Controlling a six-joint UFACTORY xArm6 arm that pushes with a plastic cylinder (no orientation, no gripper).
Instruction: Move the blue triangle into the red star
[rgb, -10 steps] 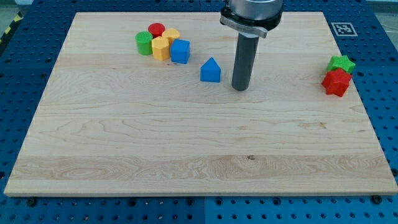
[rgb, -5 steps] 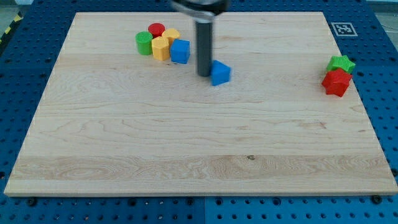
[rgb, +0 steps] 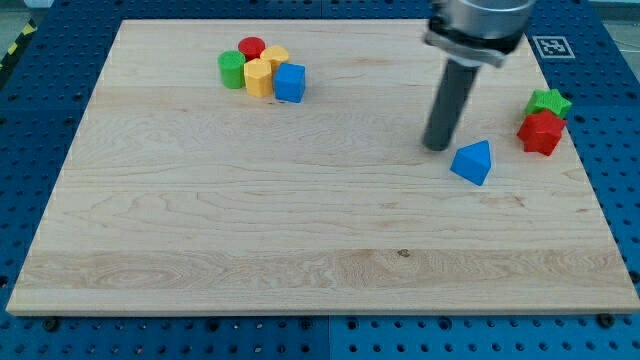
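Note:
The blue triangle (rgb: 473, 162) lies on the wooden board (rgb: 300, 230) at the view's right, tilted. My tip (rgb: 437, 146) stands just to its upper left, close to it or touching. The red star (rgb: 541, 132) sits near the board's right edge, to the right of the triangle and a little higher, with a gap between them. A green star (rgb: 549, 102) touches the red star's top.
A cluster sits at the view's upper left: a green cylinder (rgb: 232, 69), a red cylinder (rgb: 251, 47), two yellow blocks (rgb: 259, 76) and a blue cube (rgb: 290, 82). A marker tag (rgb: 551, 46) lies off the board's top right corner.
The blue triangle has slid from the board's upper middle to the right and down, toward the red star. My tip went round to its left side and followed it right.

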